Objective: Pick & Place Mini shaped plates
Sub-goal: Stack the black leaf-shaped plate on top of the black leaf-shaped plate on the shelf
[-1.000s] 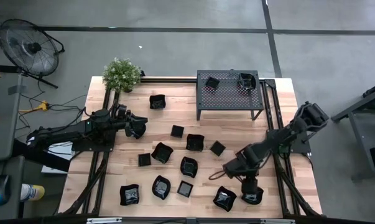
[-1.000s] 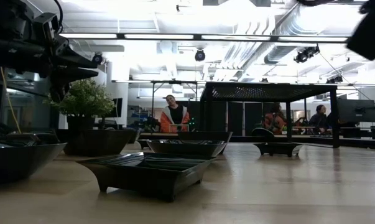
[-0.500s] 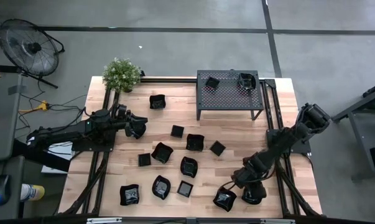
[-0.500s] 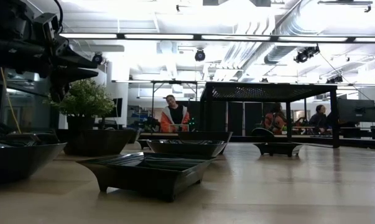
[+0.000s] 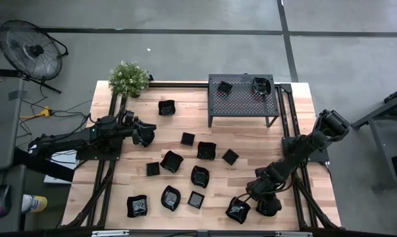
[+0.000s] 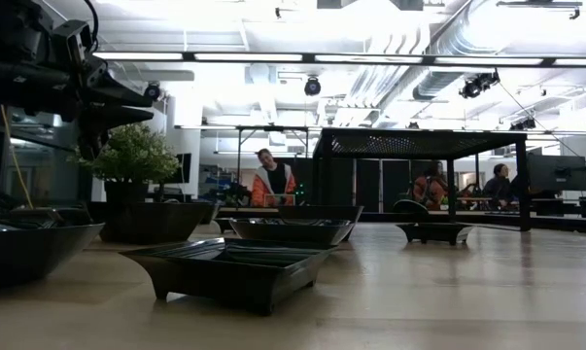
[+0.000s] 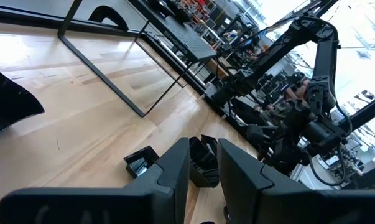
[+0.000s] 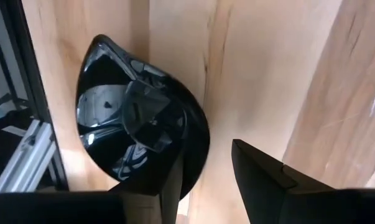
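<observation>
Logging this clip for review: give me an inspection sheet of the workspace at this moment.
Surface: wooden table, bare between the items.
Job's things: mini plates scattered over the table; two sit on the rack.
Clutter: potted plant at a far corner.
Grippers: left gripper is empty, part open above the table; right gripper, jaws open, straddles the rim of a teardrop plate.
Cables: yellow cord on the floor.
Surroundings: floor fan; people behind the table.
</observation>
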